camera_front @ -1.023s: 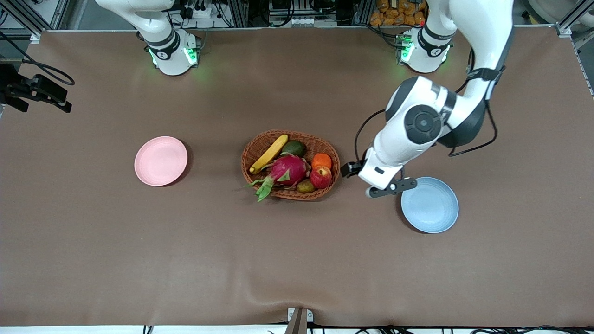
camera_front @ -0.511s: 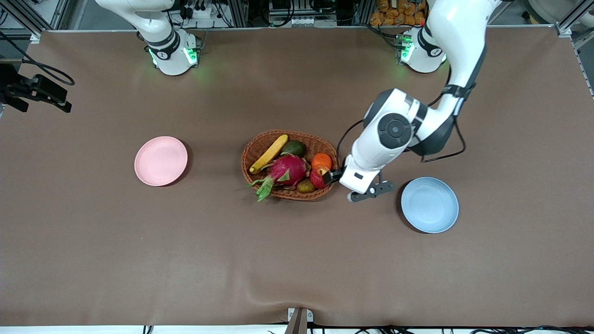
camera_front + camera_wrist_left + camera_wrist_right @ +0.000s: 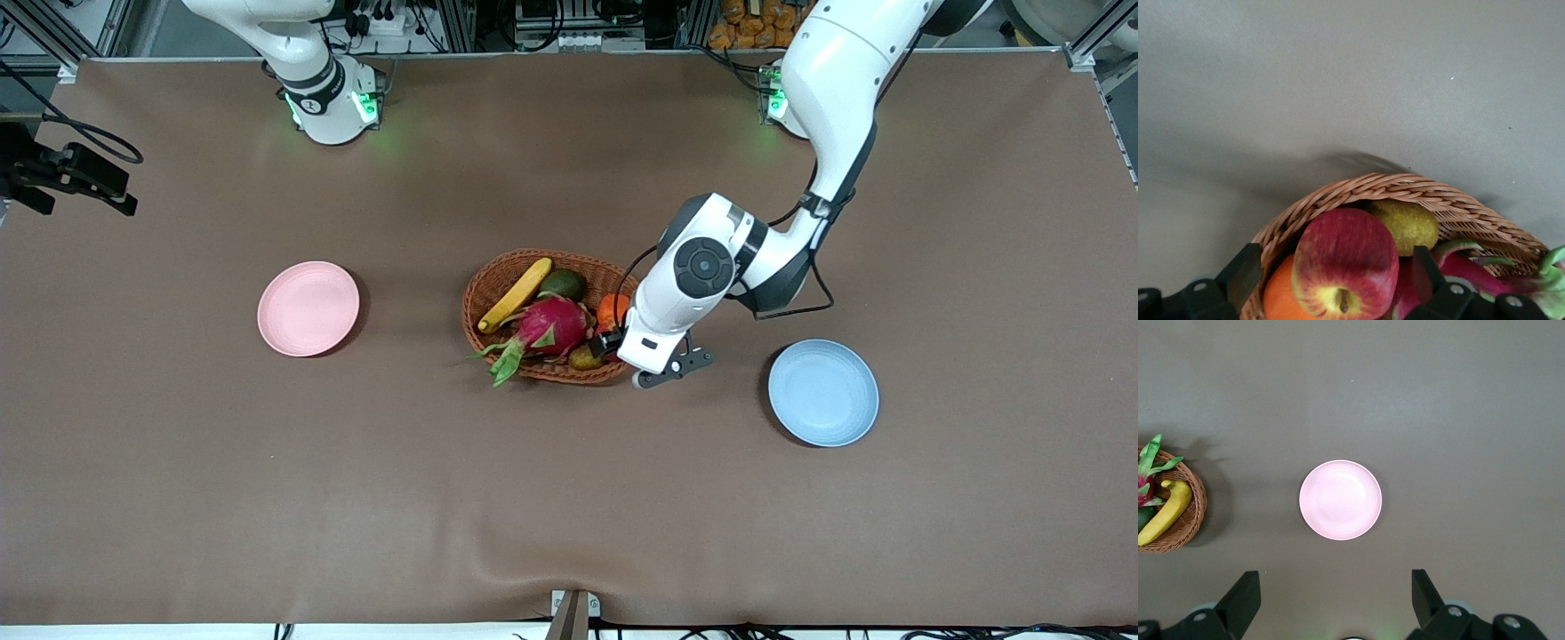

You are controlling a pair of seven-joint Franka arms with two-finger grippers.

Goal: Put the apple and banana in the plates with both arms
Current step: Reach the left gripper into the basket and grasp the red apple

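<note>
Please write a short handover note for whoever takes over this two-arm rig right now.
Left gripper: open, over the oval wicker basket, fingers either side of the small red apple, not yet closed.
Right gripper: open, waiting high over the pale pink round plate.
Long yellow banana: in the basket, beside the magenta dragon fruit.
Pale blue round plate: toward the left arm's end, nothing on it.
Done: nothing placed.
Left: apple and banana each to a plate.

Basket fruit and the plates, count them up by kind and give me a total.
Banana: 1
Apple: 1
Orange: 1
Dragon fruit: 1
Green fruit: 1
Brownish-green fruit: 1
Plates: 2, pink, blue
Total: 8
</note>
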